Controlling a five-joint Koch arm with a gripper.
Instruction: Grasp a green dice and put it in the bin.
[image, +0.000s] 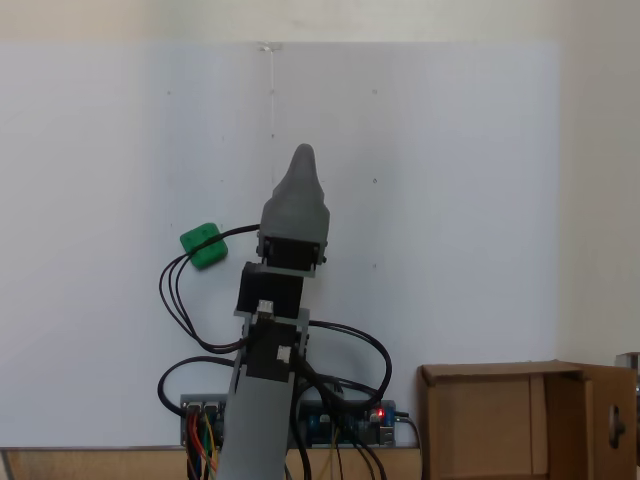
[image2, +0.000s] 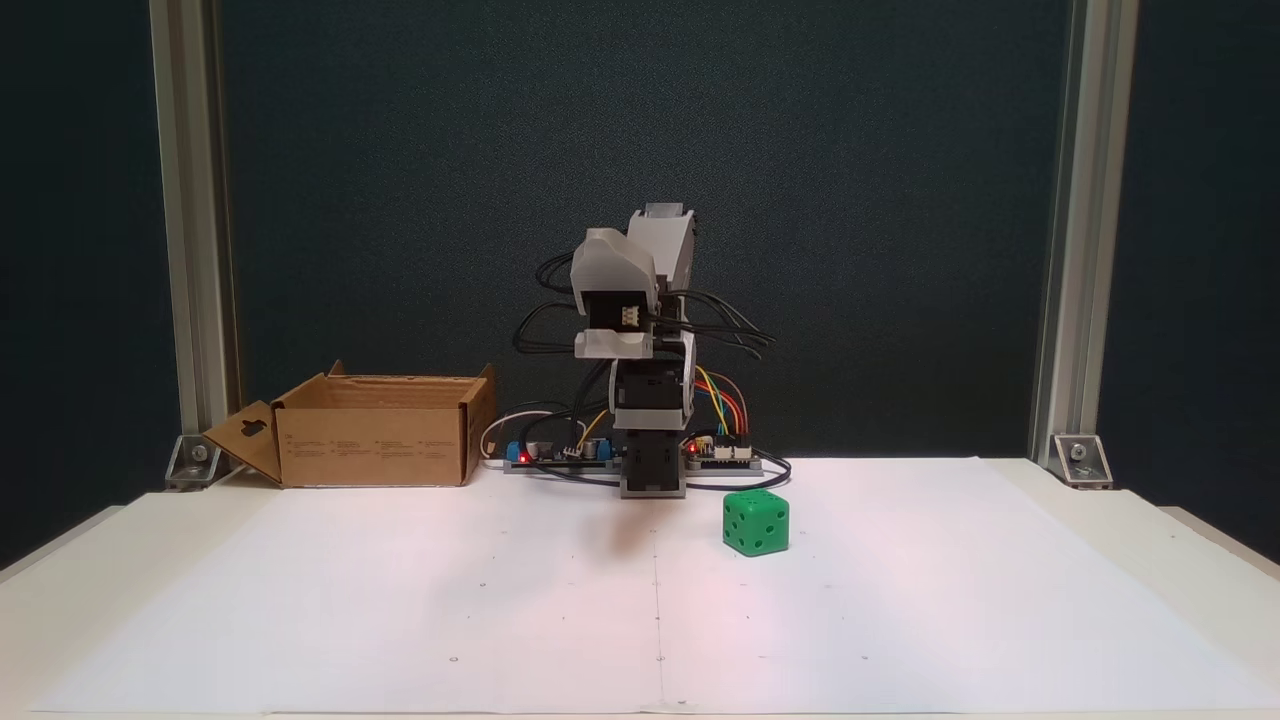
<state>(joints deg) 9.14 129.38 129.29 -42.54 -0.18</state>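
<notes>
The green dice (image: 203, 245) (image2: 756, 522) sits on the white paper, apart from the arm. In one fixed view it lies left of the arm's wrist; in the other it lies right of the arm's base and a little nearer the camera. The arm is reaching forward over the paper. My gripper (image: 302, 160) (image2: 617, 300) hangs in the air above the paper, with nothing seen in it. It shows as one grey pointed tip, so its jaws cannot be told apart. The bin (image: 480, 420) (image2: 375, 440), a brown cardboard box with upright flaps, stands beside the base.
Circuit boards (image: 350, 420) (image2: 560, 455) with lit red lights and looping cables (image2: 730, 400) lie at the arm's base. Metal frame posts (image2: 190, 250) stand at the back corners of the table. White paper (image2: 900, 600) covers the tabletop.
</notes>
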